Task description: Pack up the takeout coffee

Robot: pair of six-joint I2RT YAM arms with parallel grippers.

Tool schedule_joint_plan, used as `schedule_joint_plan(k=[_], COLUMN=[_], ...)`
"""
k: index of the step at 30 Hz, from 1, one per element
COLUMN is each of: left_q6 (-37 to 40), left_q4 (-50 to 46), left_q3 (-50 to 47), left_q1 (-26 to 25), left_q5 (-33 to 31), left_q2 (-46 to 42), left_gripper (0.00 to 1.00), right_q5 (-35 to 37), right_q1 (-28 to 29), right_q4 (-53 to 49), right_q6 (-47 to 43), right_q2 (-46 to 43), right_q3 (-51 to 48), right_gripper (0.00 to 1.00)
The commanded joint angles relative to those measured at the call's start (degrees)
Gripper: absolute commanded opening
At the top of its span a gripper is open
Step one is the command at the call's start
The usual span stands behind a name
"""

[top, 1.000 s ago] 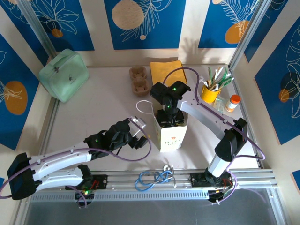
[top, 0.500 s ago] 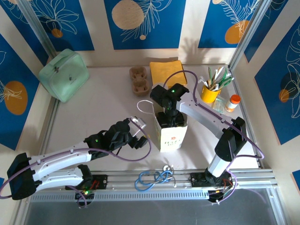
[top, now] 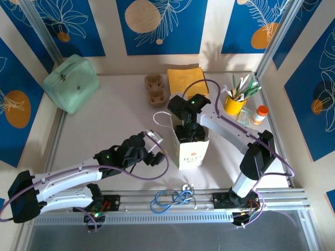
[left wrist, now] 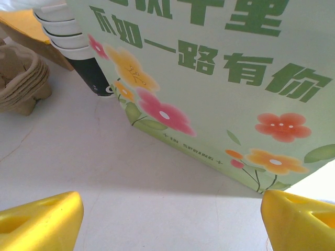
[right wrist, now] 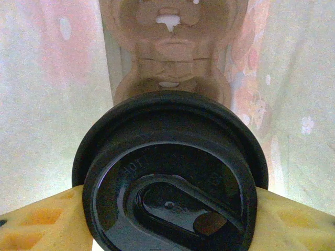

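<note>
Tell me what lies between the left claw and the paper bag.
Nothing but bare table. In the left wrist view, the open left claw faces the bag across it.

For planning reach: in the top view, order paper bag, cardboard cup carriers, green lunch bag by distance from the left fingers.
1. Paper bag, close on the right.
2. Cardboard cup carriers, far centre.
3. Green lunch bag, far-left corner.
</note>
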Motion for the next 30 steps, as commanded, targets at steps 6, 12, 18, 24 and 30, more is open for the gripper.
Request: schedule_joint_plan(k=[6, 12, 18, 24, 30], left_q6=[0.63, 0.57, 0.57, 0.64, 0.74], left_q4=[0.53, 0.63, 0.53, 0.40, 0.41], left_q3=[-0.05, 0.10, 0.24, 0.15, 0.37], left_q1=[-0.37, -0.37, -0.37, -0.41, -0.41], left_q5=[-0.94, -0.94, -0.85, -0.88, -0.78], left_q2=[-0.95, -0.89, -0.82, -0.88, -0.79], left_gripper=[0.88, 0.88, 0.88, 0.88, 0.88], right_q5=[-1.58, -0.81, -0.31, 0.50, 0.95], right_q1=[-0.46, -0.55, -0.55, -0.69, -0.97], right_q4=[0.29, -0.21, 0.27, 0.24, 0.60], right_q6=[0.58, 0.61, 0.58, 0.56, 0.24], right_q2=[-1.65, -1.66, -2.09, -2.10, -2.16], right_q3=[-1.31, -1.06, -1.12, -0.80, -0.89], right_gripper=[0.62, 0.62, 0.62, 0.62, 0.62])
